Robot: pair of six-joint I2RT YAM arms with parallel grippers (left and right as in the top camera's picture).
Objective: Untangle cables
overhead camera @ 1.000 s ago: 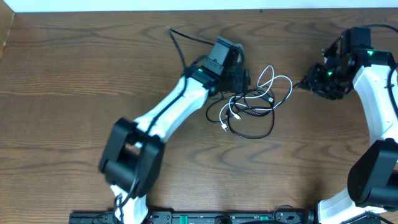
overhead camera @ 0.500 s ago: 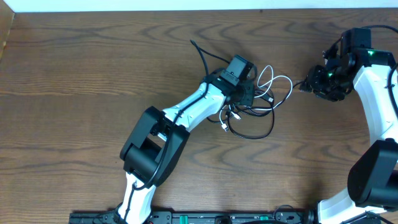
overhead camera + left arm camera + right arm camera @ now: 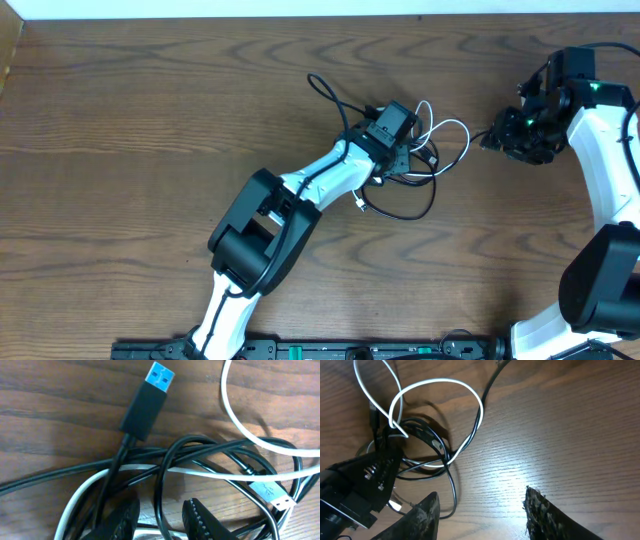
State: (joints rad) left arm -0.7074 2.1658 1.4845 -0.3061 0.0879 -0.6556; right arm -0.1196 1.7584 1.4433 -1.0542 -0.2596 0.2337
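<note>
A tangle of thin black and white cables (image 3: 412,185) lies at the table's middle. The left gripper (image 3: 403,152) is down on the tangle's upper left. In the left wrist view its fingers (image 3: 160,519) stand apart with one black cord (image 3: 159,485) running between them. A black plug with a blue tip (image 3: 145,402), a white cord (image 3: 235,415) and a silver plug (image 3: 274,496) lie just ahead. The right gripper (image 3: 492,138) is open and empty, right of the white loop (image 3: 455,130). In the right wrist view its fingers (image 3: 482,510) hang over bare wood beside the tangle (image 3: 425,455).
The left arm's own thick black wire (image 3: 330,95) loops over the table behind its wrist. The table's far edge (image 3: 300,17) runs along the top. The left gripper's body (image 3: 360,485) shows at the lower left of the right wrist view.
The left arm has reached further right, onto the tangle, and its elbow has swung right. The black loops have shifted a little. The right arm has not moved.
</note>
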